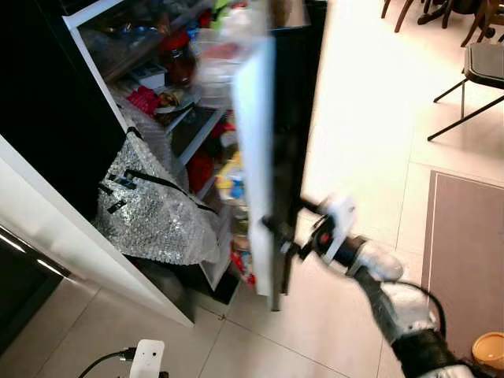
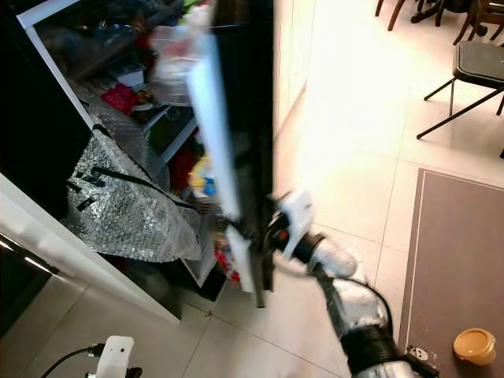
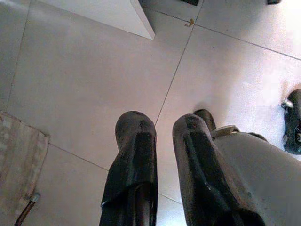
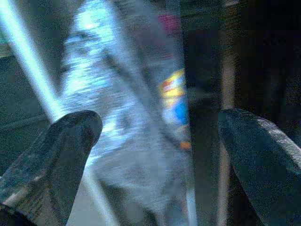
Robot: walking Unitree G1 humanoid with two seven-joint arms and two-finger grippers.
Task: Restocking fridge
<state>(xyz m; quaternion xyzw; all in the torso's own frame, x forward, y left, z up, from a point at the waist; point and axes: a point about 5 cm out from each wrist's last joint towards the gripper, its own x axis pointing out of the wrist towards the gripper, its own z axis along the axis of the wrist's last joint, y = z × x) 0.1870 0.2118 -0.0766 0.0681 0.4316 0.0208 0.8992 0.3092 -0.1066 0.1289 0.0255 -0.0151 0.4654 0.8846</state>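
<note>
The fridge stands open, and its door (image 1: pixel 272 157) is seen edge-on with the white inner side facing the shelves. The shelves (image 1: pixel 177 71) are crowded with jars and packets, blurred in places. A silver padded bag (image 1: pixel 153 205) slumps out of the lower compartment. My right gripper (image 1: pixel 283 236) is at the door's lower edge, open. In the right wrist view its fingers (image 4: pixel 51 155) stand wide apart on either side of the dark door edge (image 4: pixel 202 94). My left gripper (image 3: pixel 162 136) hangs idle over the floor tiles, fingers apart and holding nothing.
A grey rug (image 1: pixel 465 252) lies on the tiles to the right, with a tan round lid (image 1: pixel 490 348) near its front corner. A black chair (image 1: pixel 480 67) stands at the far right. The white device (image 1: pixel 147 358) on a cable at the front is part of my left gripper, held above the floor.
</note>
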